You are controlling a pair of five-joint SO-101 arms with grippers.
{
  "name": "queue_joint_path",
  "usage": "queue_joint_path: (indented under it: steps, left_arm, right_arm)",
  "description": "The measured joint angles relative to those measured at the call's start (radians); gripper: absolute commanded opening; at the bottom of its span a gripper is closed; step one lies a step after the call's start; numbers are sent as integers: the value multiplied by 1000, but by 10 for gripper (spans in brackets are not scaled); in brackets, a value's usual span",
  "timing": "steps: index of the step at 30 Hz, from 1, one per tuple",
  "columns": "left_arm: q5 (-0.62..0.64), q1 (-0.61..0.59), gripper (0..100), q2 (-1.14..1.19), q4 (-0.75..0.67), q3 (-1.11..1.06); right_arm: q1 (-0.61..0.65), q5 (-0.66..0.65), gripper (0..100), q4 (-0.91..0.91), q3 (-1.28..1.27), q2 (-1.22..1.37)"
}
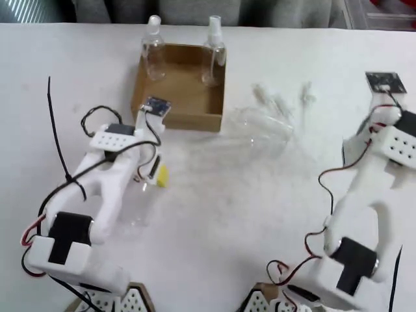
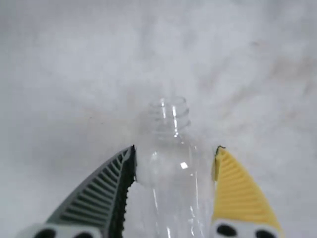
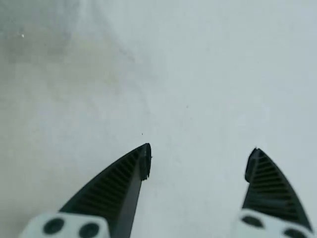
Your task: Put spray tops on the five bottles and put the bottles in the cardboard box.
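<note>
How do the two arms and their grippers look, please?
The left arm and the right arm are white plastic with black motors and red and black cables. The left gripper has one dark grey finger and one yellow finger, both ribbed. The right gripper has two black ribbed fingers.

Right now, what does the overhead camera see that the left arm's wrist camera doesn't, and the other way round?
Overhead adds: the cardboard box with two capped bottles standing inside, and loose spray tops beside it. Left wrist adds: the uncapped bottle, its threaded neck bare, gripped between grey and yellow fingers. Shared: the left claw and the white table.
</note>
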State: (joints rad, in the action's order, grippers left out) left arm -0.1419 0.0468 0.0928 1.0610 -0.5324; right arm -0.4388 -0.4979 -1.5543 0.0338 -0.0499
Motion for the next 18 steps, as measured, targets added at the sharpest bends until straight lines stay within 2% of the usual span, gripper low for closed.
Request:
queue_joint_path:
  steps: [11, 18]
  left_arm:
    - [0, -2, 132, 0, 0, 0]
    - [-32, -2, 133, -43, -37, -48]
  right_arm:
    - [149, 308, 276, -18, 657, 606]
    - [206, 384, 276, -72, 1135, 953]
